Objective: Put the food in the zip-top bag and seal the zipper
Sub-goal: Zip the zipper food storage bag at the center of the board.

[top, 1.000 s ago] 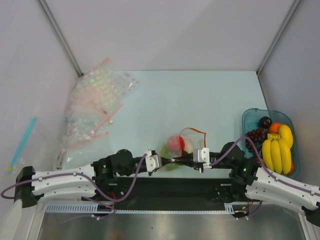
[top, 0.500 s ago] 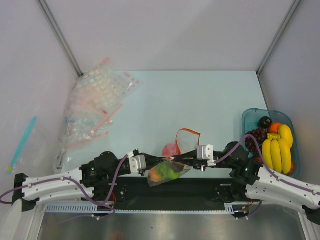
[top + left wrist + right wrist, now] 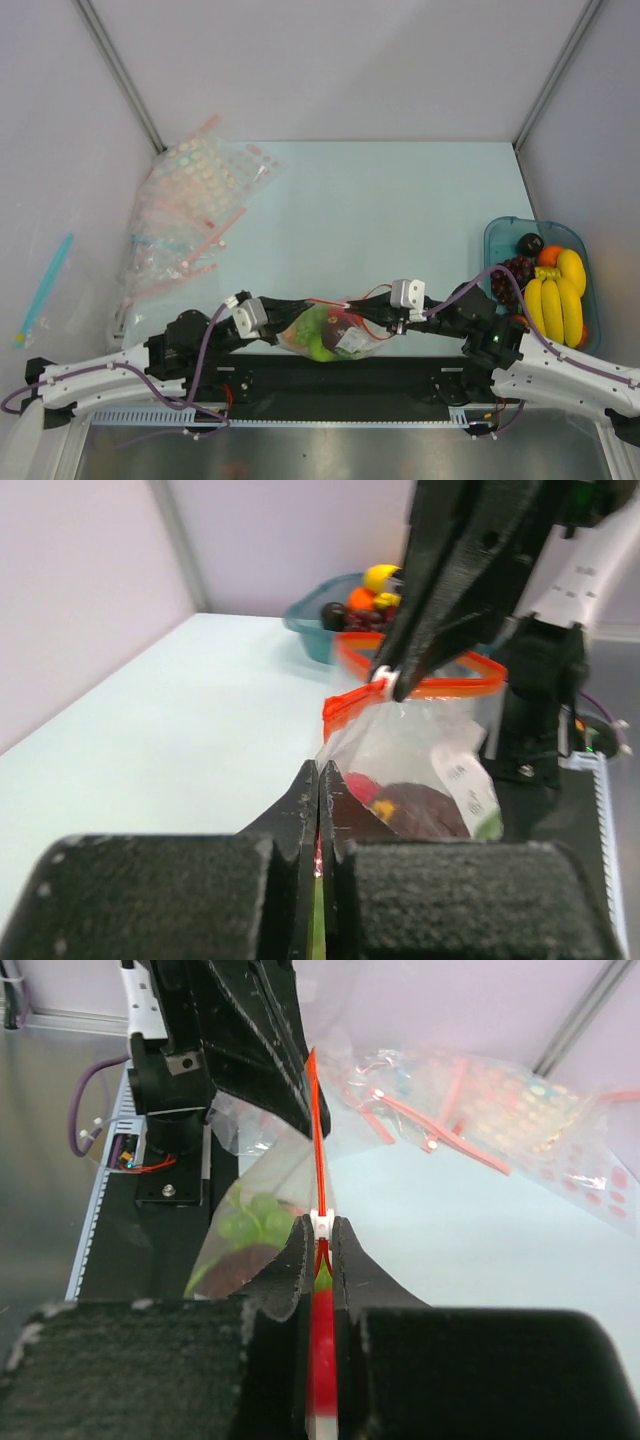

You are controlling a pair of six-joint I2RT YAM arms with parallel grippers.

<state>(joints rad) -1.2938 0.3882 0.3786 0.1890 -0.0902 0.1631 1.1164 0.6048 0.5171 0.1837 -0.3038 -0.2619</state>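
The clear zip-top bag hangs between my two grippers above the near table edge. Through it I see the food: green pieces, a dark red piece and a bit of red. The red-orange zipper is stretched straight between the grippers. My left gripper is shut on the bag's left end. My right gripper is shut on the zipper at its white slider. In the left wrist view the right gripper's fingers pinch that slider.
A teal bin at the right holds yellow bananas, purple grapes and other toy fruit; it also shows in the left wrist view. A heap of dotted clear bags with pink strips lies at the back left. Walls enclose the table.
My left arm has pulled back to the left and the bag has come with it, off the table. The looped bag mouth has drawn into a straight strip between the grippers, but still loops open at the right gripper.
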